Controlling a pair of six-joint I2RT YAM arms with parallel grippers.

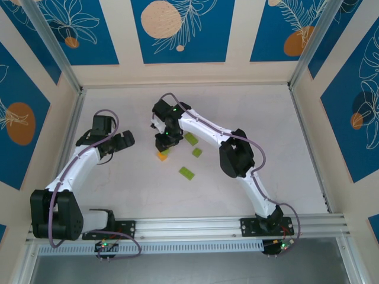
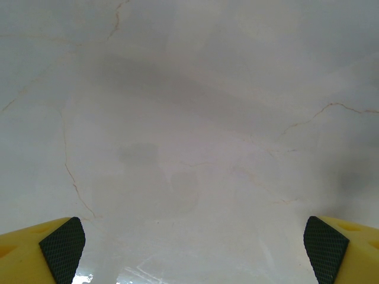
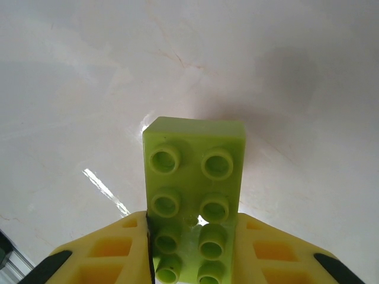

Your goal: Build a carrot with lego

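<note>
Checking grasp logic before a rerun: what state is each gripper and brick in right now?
Left gripper: open, empty, over bare table.
Right gripper: shut on green brick.
Green brick: held at one end, studs toward the wrist camera.
Orange brick: on the table beside the right gripper, not gripped.
Loose green bricks: three, flat on the table, apart from one another.

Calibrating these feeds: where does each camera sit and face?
Top external: above and behind the bases, looking down at the table, left arm, right arm, loose bricks.
Left wrist: low over tabletop, facing it; open left fingers at bottom corners.
Right wrist: low over tabletop; right fingers shut on a green brick.
Shared: both wrist views see tabletop.
</note>
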